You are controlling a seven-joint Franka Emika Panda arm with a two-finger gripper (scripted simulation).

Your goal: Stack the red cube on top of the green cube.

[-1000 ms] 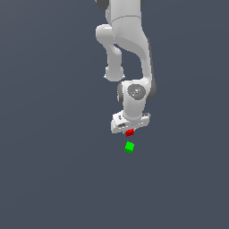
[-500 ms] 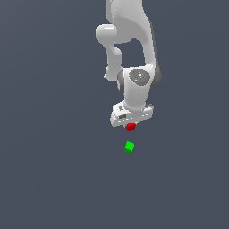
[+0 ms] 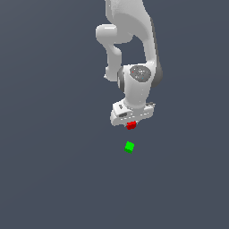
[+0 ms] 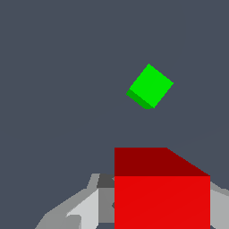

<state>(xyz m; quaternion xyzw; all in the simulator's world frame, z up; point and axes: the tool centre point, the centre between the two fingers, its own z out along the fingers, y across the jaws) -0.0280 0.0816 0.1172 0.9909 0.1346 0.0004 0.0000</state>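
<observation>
Pincer [image 3: 131,127] clamped on the small bright red cube [image 3: 131,125], held aloft; the small bright green cube [image 3: 129,146] sits just nearer on the bench, not yet underneath.

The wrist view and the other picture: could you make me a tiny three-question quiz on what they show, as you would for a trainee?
1. True or false: the red cube already rests on the green cube.
2. What sits between the fingers of the gripper? A) the green cube B) the red cube C) nothing
3. In the exterior view, on which side of the green cube does the red cube appear: above or below?

Key
1. False. The two cubes are apart, and the green cube lies alone on the grey floor.
2. B. The red cube fills the space at the gripper.
3. Above.
</observation>
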